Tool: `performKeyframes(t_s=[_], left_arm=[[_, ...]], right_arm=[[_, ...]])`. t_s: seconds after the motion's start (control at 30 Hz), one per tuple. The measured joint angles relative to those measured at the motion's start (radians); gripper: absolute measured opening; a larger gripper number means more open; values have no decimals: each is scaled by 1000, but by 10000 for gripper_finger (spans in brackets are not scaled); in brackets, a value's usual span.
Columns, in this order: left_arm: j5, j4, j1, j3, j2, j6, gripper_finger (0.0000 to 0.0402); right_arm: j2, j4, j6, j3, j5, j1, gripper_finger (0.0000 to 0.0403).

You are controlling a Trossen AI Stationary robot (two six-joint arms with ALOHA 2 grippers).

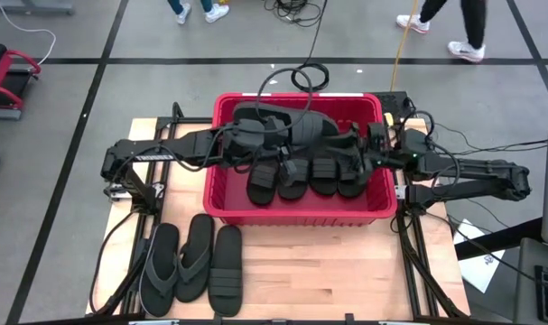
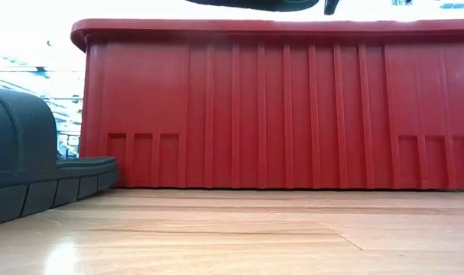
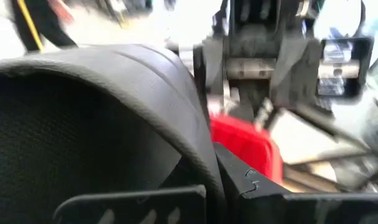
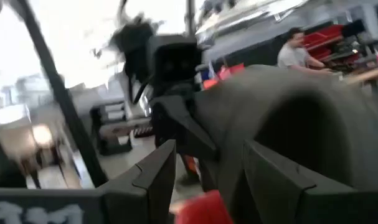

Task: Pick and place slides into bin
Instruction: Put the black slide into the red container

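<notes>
The red bin [image 1: 299, 215] [image 2: 277, 107] stands mid-table with several black slides [image 1: 305, 176] inside, leaning against its near wall. One more black slide [image 1: 296, 128] [image 3: 83, 124] [image 4: 301, 118] hangs above the bin's far half. My left gripper [image 1: 254, 135] [image 3: 207, 196] is shut on the near side of that slide. My right gripper [image 1: 362, 146] [image 4: 207, 177] is open at the slide's right end, and part of the slide reaches between its fingers. Three slides [image 1: 195, 262] lie flat on the table at the near left. My left gripper pinches the slide's rim [image 3: 198, 168] between its two fingers, roughly level, from the table's left. The slide is lifted clear above the bin. My right gripper: daylight shows between one finger [image 4: 160, 174] and the slide; whether the other finger [image 4: 269, 180] touches it I cannot tell.
Bare wooden table [image 1: 328, 271] lies in front of the bin on the right. One of the slides on the table [image 2: 33, 168] sits close to the low camera. Cables [image 1: 301, 77] run behind the bin. People's feet [image 1: 210, 11] stand on the floor beyond.
</notes>
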Motion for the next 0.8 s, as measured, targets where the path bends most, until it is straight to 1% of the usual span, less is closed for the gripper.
performKeyframes(t_s=[0.07,0.2,0.23,0.3,0.4,0.47,0.53,0.6,0.7,0.8], left_arm=[[44,-71,12,-1,-16,-27,0],[93,-151,62,-1,-60,-68,0],[107,-153,75,-1,-74,-84,0],[169,-163,103,-1,-99,-139,0],[313,-157,130,0,-125,-258,0],[422,-153,151,0,-128,-316,0],[493,-136,170,0,-127,-372,0],[539,-140,180,0,-126,-422,0],[575,-133,179,0,-114,-456,0],[587,-147,177,0,-105,-465,0]], right_arm=[[-3,-64,-88,37,-14,10,177],[-3,-259,-291,164,-33,57,177],[-2,-318,-355,199,-30,75,177],[-2,-463,-483,277,23,116,177],[14,-658,-682,381,153,193,177],[33,-744,-800,436,278,251,177],[56,-792,-910,473,421,307,177],[80,-804,-1017,498,556,355,177],[123,-787,-1144,507,738,416,177],[174,-767,-1263,507,871,460,177]])
